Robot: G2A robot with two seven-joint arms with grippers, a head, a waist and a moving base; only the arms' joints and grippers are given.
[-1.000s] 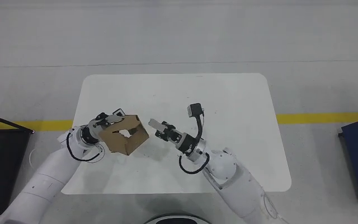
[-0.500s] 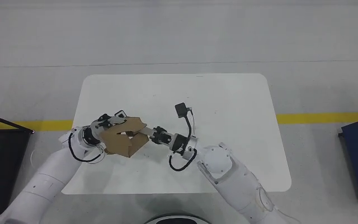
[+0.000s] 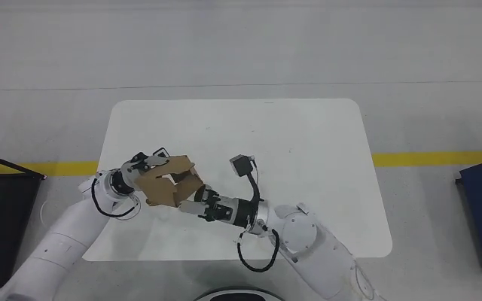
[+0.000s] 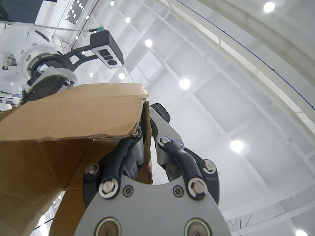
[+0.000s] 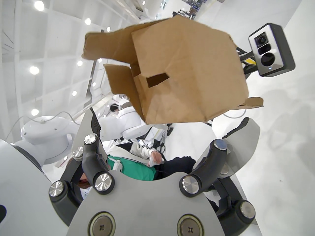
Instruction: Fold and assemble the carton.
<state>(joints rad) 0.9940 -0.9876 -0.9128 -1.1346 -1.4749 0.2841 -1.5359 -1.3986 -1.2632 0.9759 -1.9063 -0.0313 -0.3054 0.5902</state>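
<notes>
A brown carton [image 3: 169, 184], partly formed with loose flaps, is held above the left part of the white table [image 3: 301, 135]. My left gripper [image 3: 151, 162] is shut on the carton's left wall; in the left wrist view its fingers [image 4: 147, 124] pinch a cardboard edge of the carton [image 4: 73, 114]. My right gripper [image 3: 190, 205] sits at the carton's near right corner. In the right wrist view that gripper [image 5: 169, 124] stands open, with the carton [image 5: 187, 74] just beyond its fingertips. A slotted flap and two loose flaps face it.
The table's near edge [image 3: 226, 259] runs close below both arms. A yellow floor line [image 3: 422, 159] passes on either side of the table, and a dark bin [image 3: 11, 196] stands at the far left. Bare tabletop spreads to the right and behind.
My right gripper has swung left and toward the table's near side, from beside the carton to its near right corner. The carton, still in the left gripper, has shifted only slightly.
</notes>
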